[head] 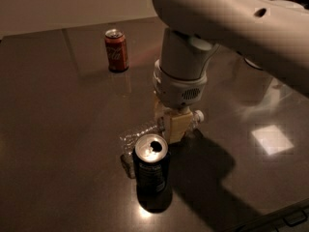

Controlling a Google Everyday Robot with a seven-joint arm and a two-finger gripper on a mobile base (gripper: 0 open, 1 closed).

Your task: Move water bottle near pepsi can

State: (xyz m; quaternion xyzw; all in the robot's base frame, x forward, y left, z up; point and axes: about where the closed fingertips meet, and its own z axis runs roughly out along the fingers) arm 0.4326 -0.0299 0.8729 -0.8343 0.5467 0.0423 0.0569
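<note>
Camera view, read near to far.

Nearest you, the pepsi can (151,170) stands upright on the dark table (58,144) with its opened top facing up.

Just behind the can lies the water bottle (136,134), on its side. Its long axis runs across the view. The clear base end points left and slightly toward you, and the white cap (197,115) points right and slightly away. The base end shows just beside the can's top rim. You cannot tell whether the two touch, or whether the bottle's weight is fully on the table.

The gripper (170,128) hangs straight down over the bottle's middle. Its pale fingers are opening around the body, one on each side of the long axis, and they have nothing else between them.

Judgement: the bottle looks to be in place already, so your coming move is to finish letting go and lift straight up. Since the axis lies crosswise, a freed bottle would roll toward the can or away from it, not sideways. Lift vertically so you do not nudge it.

Farthest back, a red cola can (117,50) stands well apart to the left, out of the way.
</note>
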